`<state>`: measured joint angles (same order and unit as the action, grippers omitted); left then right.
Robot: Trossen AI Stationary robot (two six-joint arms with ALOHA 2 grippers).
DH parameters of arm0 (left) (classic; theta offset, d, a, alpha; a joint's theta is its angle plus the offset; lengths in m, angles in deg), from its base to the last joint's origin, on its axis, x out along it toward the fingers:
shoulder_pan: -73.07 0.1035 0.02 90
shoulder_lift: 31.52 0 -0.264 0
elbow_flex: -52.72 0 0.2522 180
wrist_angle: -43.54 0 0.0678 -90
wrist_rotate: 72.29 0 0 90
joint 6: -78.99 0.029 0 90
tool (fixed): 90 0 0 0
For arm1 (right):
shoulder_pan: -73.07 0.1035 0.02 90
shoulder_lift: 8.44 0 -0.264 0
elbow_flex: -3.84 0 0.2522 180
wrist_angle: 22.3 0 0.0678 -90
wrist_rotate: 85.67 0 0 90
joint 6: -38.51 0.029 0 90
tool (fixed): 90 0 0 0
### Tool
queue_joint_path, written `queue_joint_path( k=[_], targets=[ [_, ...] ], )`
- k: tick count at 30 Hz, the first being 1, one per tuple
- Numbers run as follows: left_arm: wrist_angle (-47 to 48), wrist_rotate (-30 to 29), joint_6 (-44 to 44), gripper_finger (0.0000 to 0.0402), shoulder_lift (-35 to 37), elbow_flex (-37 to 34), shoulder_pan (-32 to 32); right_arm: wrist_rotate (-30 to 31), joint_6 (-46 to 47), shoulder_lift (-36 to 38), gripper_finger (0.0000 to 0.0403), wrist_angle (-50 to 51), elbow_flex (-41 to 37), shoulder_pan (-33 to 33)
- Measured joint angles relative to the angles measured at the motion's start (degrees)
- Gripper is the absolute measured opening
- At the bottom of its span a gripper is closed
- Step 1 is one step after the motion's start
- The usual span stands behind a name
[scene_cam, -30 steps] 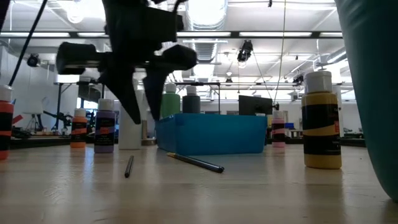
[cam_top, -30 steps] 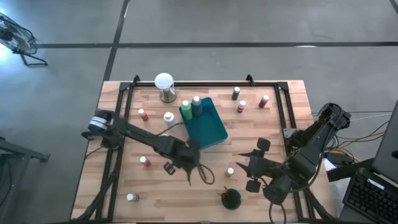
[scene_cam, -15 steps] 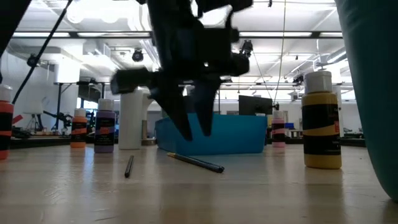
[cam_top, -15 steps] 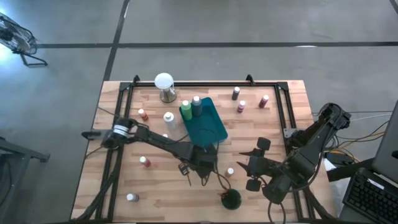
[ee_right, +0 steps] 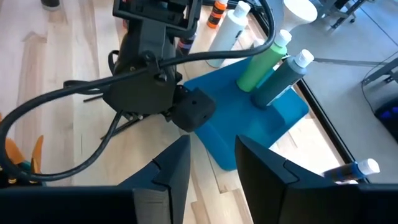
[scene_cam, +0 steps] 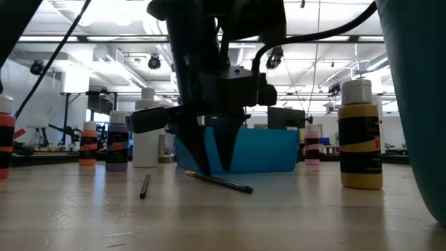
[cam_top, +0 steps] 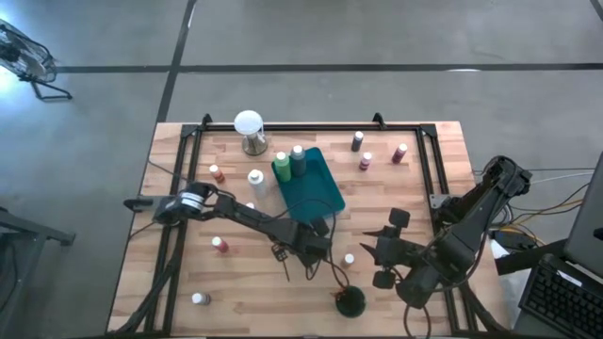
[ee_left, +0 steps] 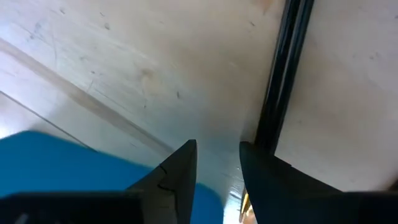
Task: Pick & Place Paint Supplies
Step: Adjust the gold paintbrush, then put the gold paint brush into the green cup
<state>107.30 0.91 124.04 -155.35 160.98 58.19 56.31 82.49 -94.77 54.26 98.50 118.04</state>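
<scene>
Two green bottles [cam_top: 281, 168] stand in one teal tray [cam_top: 325, 198], with one taller white bottle [cam_top: 255, 179] just beside it. Seen from above, eight small white-capped bottles [cam_top: 366, 161] are scattered over the bench [cam_top: 188, 273]. Two thin brushes [scene_cam: 219, 182] lie near its middle, and one white-topped container [cam_top: 248, 122] sits at its far edge.

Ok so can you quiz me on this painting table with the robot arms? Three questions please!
1. True or false: the two green bottles stand in the teal tray.
2. Which claw hangs just above the dark brush on the table? A. the left claw B. the other one C. neither
3. Fill the gap: the yellow bottle has a ____ cap.

Key: 1 true. 2 A. 3 white.
</scene>
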Motion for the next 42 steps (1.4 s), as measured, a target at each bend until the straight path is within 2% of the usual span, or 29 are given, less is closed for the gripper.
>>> queue_joint_path(
  k=[21,31,37,42],
  targets=[
    [4.4,1.5,-9.1,0.0131,0.1,-0.5,-3.3,0.1,0.1,0.0,0.0172,0.0,-0.6,0.0],
    [4.6,1.8,-11.8,0.0131,0.1,-0.5,-4.6,0.2,0.0,0.0,0.0156,-0.1,-0.6,0.0],
    [7.1,-5.1,-14.3,0.0131,2.3,-0.9,-4.7,0.2,0.2,0.1,0.0140,-0.1,-0.6,0.0],
    [8.7,-8.2,-22.1,0.0131,9.6,-1.3,-4.7,0.2,0.3,0.1,0.0134,-0.1,-0.6,0.0]
  ],
)
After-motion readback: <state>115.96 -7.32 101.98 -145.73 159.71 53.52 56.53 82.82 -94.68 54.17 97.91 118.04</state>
